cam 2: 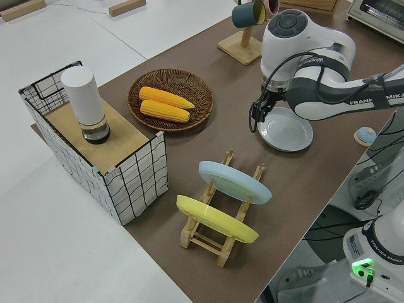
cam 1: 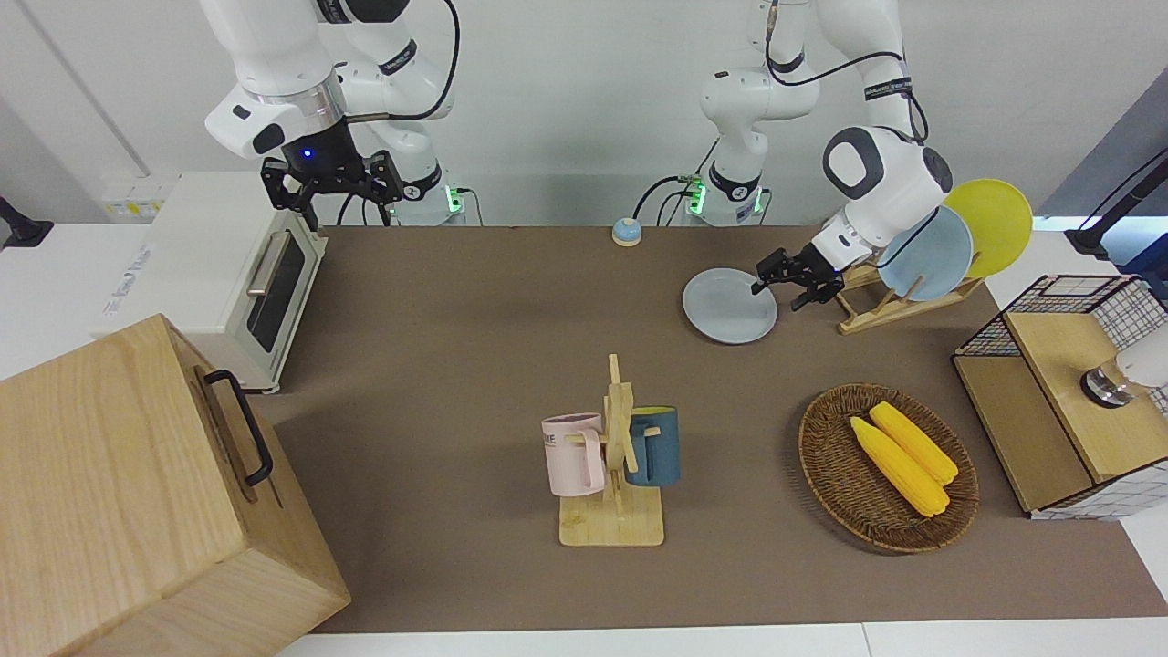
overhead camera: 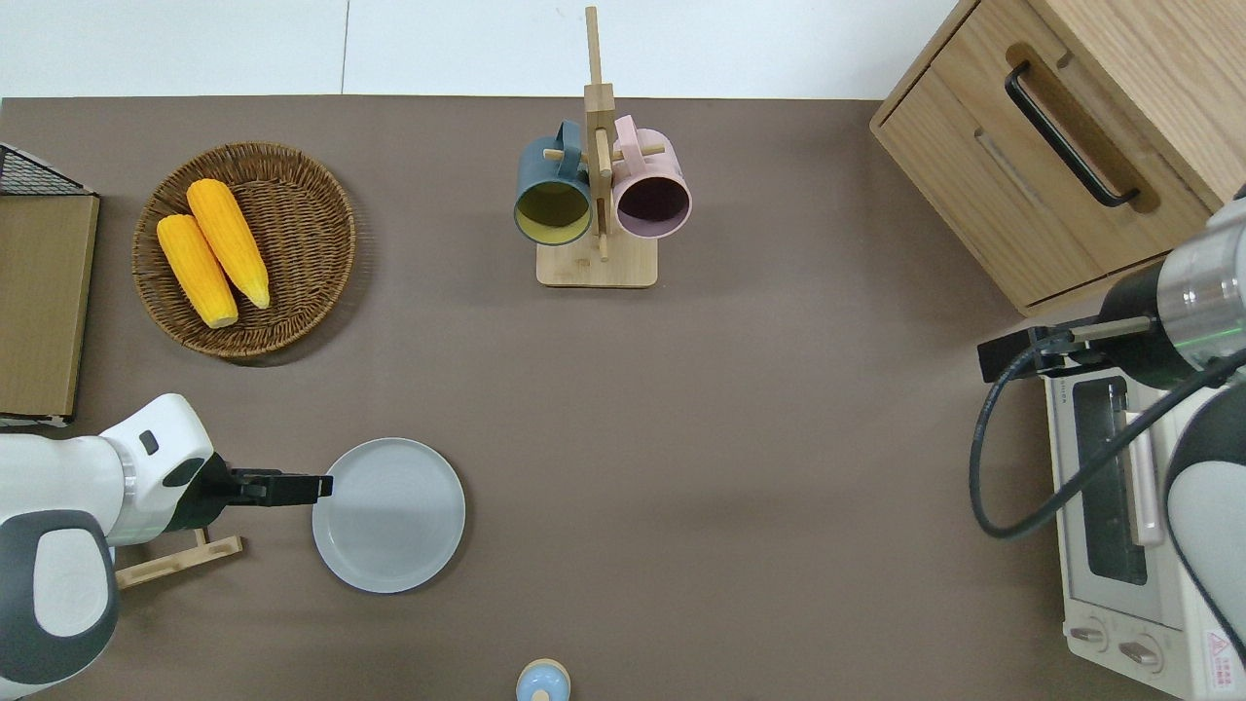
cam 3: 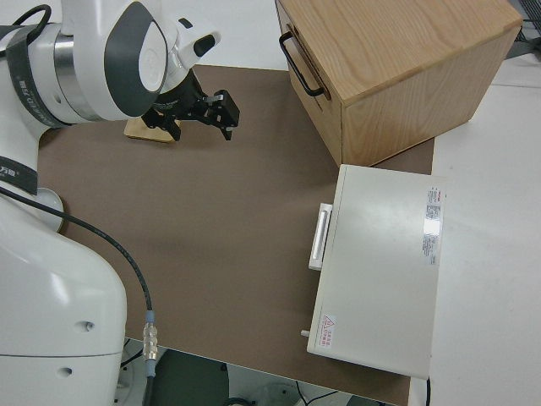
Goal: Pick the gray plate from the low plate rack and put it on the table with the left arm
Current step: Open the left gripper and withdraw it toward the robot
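The gray plate lies flat on the table's brown mat, beside the low plate rack on the side toward the right arm's end. My left gripper hangs open well above the plate's rim on the rack side, one fingertip over the rim and nothing held. The right arm is parked with its gripper open.
The rack holds a light-blue plate and a yellow plate. A wicker basket with two corn cobs, a mug stand, a small blue bell, a toaster oven, a wooden drawer box and a wire-sided box stand around.
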Robot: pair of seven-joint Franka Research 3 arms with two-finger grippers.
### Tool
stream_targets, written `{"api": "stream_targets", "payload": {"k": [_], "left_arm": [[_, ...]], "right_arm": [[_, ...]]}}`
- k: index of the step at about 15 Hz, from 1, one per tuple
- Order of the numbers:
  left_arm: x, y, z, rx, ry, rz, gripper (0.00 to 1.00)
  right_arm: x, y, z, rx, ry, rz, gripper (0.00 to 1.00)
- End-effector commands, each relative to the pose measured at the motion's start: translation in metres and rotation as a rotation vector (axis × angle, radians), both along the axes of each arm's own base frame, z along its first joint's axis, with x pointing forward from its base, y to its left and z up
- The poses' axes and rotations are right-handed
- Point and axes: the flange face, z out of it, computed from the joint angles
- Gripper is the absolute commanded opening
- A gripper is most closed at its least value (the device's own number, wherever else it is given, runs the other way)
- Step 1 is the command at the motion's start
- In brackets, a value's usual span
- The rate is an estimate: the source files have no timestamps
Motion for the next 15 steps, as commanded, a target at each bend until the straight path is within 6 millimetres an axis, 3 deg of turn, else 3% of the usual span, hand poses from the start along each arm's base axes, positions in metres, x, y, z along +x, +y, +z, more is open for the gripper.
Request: {"api": "stream_targets", "payload": {"k": [1,7,10,12,15], "left_arm": [[0.006,-0.004,0.053,0.098,0.039,0.012,1.0],[0.018,-0.016,0.139,0.285,0.056,0.025,1.0],[0.02,-0.015,0.157,0.301,0.037,0.024,1.0],[0.02,-0.003,0.178,0.298,0.035,0.043,1.0],[0.022,-0.01,0.188,0.3,0.022,0.028,1.0]], "right_arm": [[-0.002,-0.001,0.004,-0.002,0.004,-0.014,0.983],[-0.002,-0.001,0.004,-0.002,0.004,-0.014,0.983],[-0.002,-0.001,0.004,-0.003,0.002,-0.014,0.983],[-0.002,-0.001,0.004,-0.003,0.002,-0.014,0.983],[-0.002,-0.002,0.004,-0.003,0.002,-0.016,0.983]]}}
